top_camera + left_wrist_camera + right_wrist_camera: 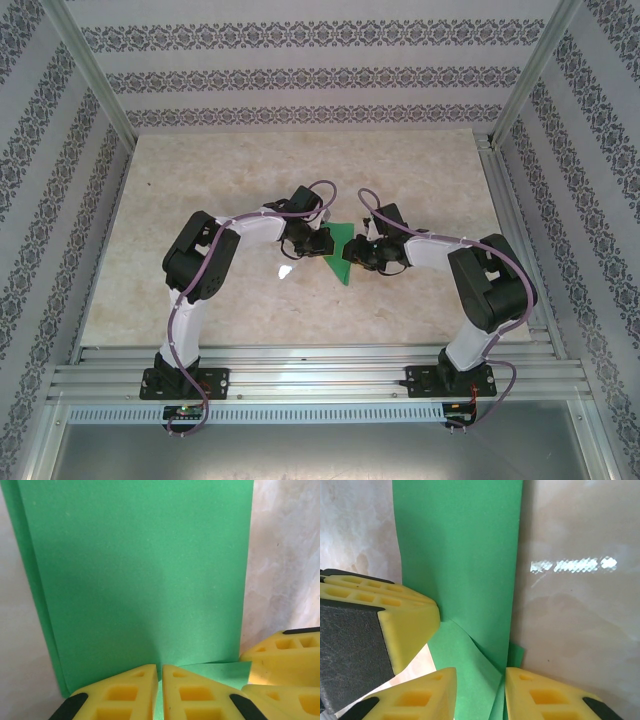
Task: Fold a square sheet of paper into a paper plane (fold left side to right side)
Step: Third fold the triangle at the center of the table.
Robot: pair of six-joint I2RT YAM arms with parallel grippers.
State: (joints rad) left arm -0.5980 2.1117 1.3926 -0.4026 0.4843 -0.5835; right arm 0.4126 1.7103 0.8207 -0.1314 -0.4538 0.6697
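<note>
Overhead, both arms reach inward and meet at the middle of the pale marbled worktop (200, 180). The left hand (322, 243) and the right hand (362, 252) face each other with the green paper (342, 262) between them. The paper lies as a narrow pointed shape whose tip is towards the arm bases. A small white shiny spot (285, 272) sits on the worktop just left of the paper.

Next, from the left wrist, the green paper (140, 580) fills most of the picture as a flat panel, and a second layer shows along its left edge. The left hand (160, 672) is closed, its yellow fingers (122, 695) almost touching, with a sliver of the paper's near edge pinched between them. The right hand's fingers (287, 647) sit at the lower right, just beside the paper's corner.

Lastly, from the right wrist, the green paper (460, 555) runs away as a tall strip over the worktop (580, 630). The right hand (480, 680) is partly open, its fingers (415, 697) apart on either side of the overlapping folded layers. A left-hand finger (405, 615) touches the strip's left edge.
</note>
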